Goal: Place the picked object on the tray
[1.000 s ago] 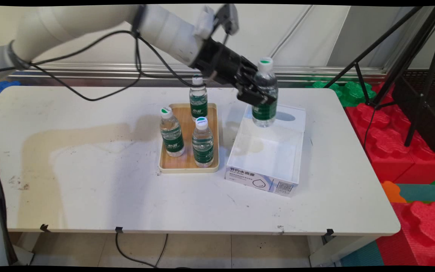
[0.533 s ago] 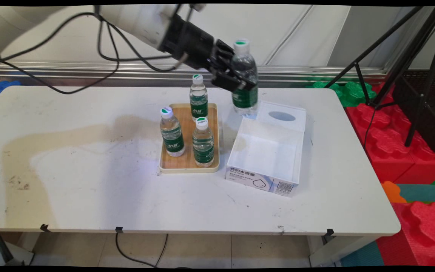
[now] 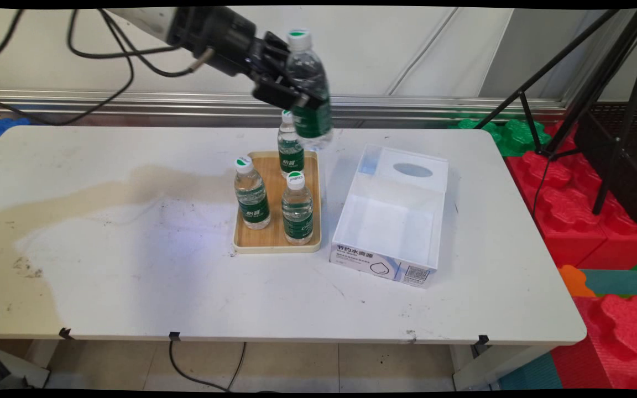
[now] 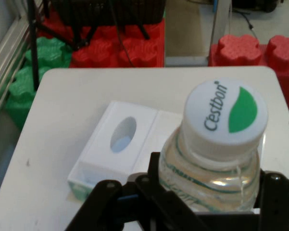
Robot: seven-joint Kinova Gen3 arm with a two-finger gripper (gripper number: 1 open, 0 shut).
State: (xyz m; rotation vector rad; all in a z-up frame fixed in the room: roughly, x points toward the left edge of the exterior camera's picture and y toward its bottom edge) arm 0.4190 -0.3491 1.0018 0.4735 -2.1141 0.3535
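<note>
Bright, even indoor light across the bench (image 3: 130, 265), which reads nearly washed out at its near middle. A broad soft shadow spreads over the bench's left side, warm tan at its fringe. Short, faint shadows sit beside the three standing bottles (image 3: 252, 193) on the tray (image 3: 274, 243). The raised bottle (image 3: 307, 83) smears slightly with motion in the main view. In the hand view its cap (image 4: 226, 113) is crisp up close, glints shine on the clear plastic below, and the foam blocks (image 4: 120, 48) at the far end go soft.
</note>
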